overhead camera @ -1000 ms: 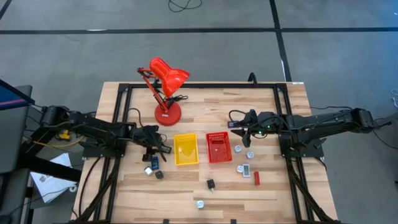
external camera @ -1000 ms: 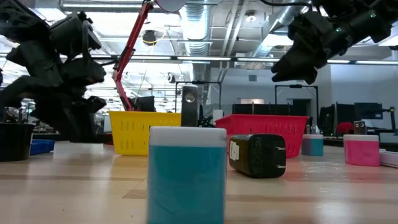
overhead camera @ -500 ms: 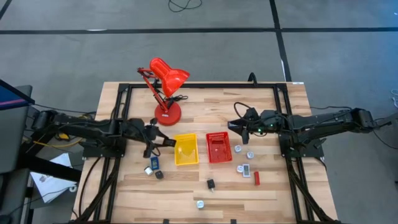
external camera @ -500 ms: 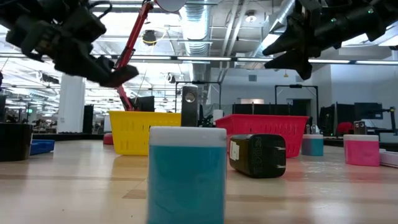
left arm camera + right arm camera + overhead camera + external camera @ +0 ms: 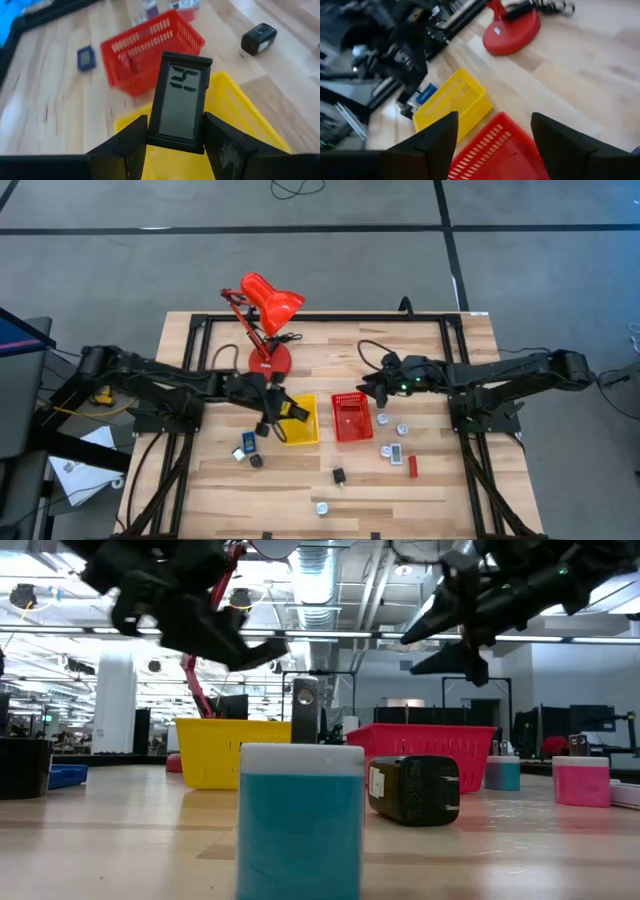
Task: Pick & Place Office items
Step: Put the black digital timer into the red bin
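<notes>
My left gripper (image 5: 283, 412) hovers over the yellow tray (image 5: 302, 423) and is shut on a black rectangular piece with a grey display (image 5: 180, 102). My right gripper (image 5: 370, 388) is open and holds nothing, raised just beyond the far right corner of the red tray (image 5: 352, 417). In the right wrist view its fingers stand wide apart (image 5: 492, 145). Other office items lie flat on the table: a blue one (image 5: 247, 442) and a black one (image 5: 256, 461) left of the yellow tray, a black one (image 5: 339, 475), silvery ones (image 5: 386, 450) and a red one (image 5: 412, 467). My left gripper pinches the black display piece between its two fingers (image 5: 127, 145) by its long side edges, near its lower end (image 5: 175, 142). The fingers lie along it. The piece is lifted clear above the yellow tray, its display facing the wrist camera.
The red desk lamp (image 5: 268, 315) stands on its round base (image 5: 270, 360) just beyond both trays. A black frame (image 5: 320, 317) runs around the table's far part. A small blue piece (image 5: 86, 57) lies beyond the red tray. Bare wood lies along the near edge.
My left gripper has risen from the table left of the yellow tray and moved right, over that tray, carrying the black display piece up with it. My right gripper has shifted a little left, toward the red tray's far corner.
</notes>
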